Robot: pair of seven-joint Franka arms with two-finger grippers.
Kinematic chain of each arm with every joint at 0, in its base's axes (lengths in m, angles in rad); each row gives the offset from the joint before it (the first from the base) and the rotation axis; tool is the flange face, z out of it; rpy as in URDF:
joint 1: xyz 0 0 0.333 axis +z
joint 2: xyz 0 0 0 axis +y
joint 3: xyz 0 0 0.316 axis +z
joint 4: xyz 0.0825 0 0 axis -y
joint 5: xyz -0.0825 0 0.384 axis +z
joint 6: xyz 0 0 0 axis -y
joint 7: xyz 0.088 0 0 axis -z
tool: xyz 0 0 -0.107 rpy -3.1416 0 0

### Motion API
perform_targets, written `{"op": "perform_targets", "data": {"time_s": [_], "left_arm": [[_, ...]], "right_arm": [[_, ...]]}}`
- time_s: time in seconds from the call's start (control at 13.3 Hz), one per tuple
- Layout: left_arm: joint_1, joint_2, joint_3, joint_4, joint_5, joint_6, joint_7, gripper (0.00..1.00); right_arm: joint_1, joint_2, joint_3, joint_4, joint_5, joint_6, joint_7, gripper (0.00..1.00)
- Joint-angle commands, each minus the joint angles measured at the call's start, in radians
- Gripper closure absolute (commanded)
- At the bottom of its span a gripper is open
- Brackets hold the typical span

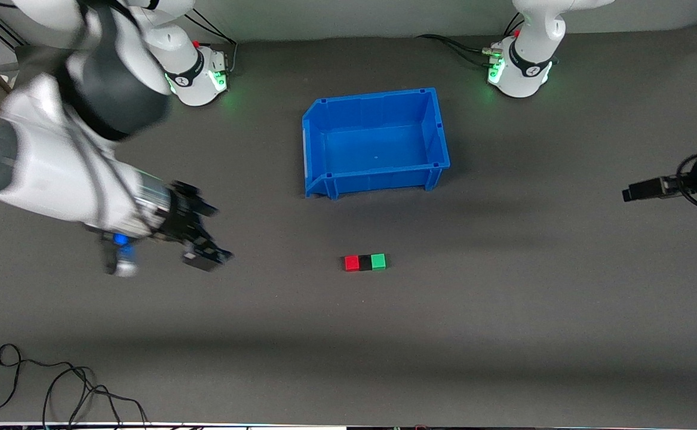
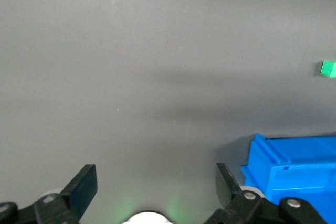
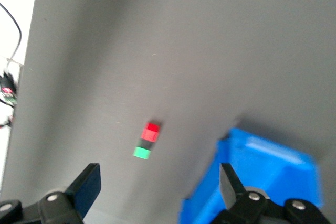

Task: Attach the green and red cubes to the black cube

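The red cube (image 1: 352, 263), the black cube (image 1: 365, 263) and the green cube (image 1: 378, 261) lie touching in one row on the dark table, the black one in the middle, nearer to the front camera than the blue bin. The right wrist view shows the red cube (image 3: 152, 131), the black cube (image 3: 145, 142) and the green cube (image 3: 142, 153). My right gripper (image 1: 208, 257) is open and empty, above the table toward the right arm's end, apart from the row. My left gripper (image 1: 628, 194) is open and empty at the left arm's end. The left wrist view shows only the green cube (image 2: 328, 68).
An empty blue bin (image 1: 315, 149) stands mid-table, closer to the robot bases than the cubes; it also shows in the left wrist view (image 2: 294, 166) and the right wrist view (image 3: 262, 182). Loose black cables (image 1: 55, 388) lie at the table's front corner on the right arm's end.
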Motion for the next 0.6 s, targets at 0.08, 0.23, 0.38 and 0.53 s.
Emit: {"op": "perform_targets", "data": {"time_s": [0.08,0.23,0.38,0.53], "left_arm": [[-0.061,-0.045,0.005,-0.027,0.048,0.068,0.040,0.00],[-0.072,-0.076,0.005,-0.086,0.048,0.126,0.039,0.00],[-0.077,-0.128,0.005,-0.168,0.048,0.177,0.037,0.00],[-0.078,-0.127,0.005,-0.160,0.048,0.166,0.034,0.00]], "right_arm": [[-0.064,-0.149,-0.073,-0.113,-0.067,-0.139,-0.494,0.00],[-0.064,-0.192,-0.121,-0.166,-0.152,-0.154,-0.784,0.00],[-0.064,-0.229,-0.136,-0.225,-0.239,-0.142,-1.011,0.00],[-0.061,-0.264,-0.165,-0.283,-0.253,-0.077,-1.118,0.00]]}}
